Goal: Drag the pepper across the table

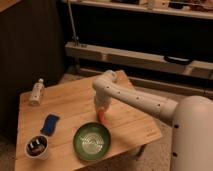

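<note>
End effector (102,107) is right at the tapered orange-red pepper (101,117), can't tell its grip; dragging's probably risking bumping the round green bowl (92,141).

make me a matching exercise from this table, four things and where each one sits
Things:
1. bottle
2. sponge
3. pepper
4. bowl

Places:
a. at the end effector, mid-table
b. far corner of the table, image left
c. near edge, image right of the cup
d. between bottle and cup

Pairs: 1-b, 2-d, 3-a, 4-c
</note>
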Action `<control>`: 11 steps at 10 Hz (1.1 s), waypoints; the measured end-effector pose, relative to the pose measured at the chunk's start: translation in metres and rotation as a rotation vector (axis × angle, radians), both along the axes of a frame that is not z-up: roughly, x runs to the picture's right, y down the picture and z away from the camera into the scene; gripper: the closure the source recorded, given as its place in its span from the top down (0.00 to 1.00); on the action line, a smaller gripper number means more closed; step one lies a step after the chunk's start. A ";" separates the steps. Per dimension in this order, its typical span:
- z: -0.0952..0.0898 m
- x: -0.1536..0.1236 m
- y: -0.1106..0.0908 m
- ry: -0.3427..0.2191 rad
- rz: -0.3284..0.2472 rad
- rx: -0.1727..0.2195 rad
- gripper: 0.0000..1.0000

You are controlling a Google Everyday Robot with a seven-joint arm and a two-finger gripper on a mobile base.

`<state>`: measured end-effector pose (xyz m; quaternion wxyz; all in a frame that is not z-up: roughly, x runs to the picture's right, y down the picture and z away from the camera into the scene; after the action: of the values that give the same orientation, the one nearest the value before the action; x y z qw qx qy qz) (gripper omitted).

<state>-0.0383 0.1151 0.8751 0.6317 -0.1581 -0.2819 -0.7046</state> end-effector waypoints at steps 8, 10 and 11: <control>0.006 -0.062 -0.013 -0.083 -0.050 0.011 0.30; 0.007 -0.074 -0.016 -0.100 -0.058 0.014 0.30; 0.007 -0.083 -0.017 -0.111 -0.064 0.016 0.30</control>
<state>-0.1210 0.0985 0.8822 0.5936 -0.1225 -0.3056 -0.7343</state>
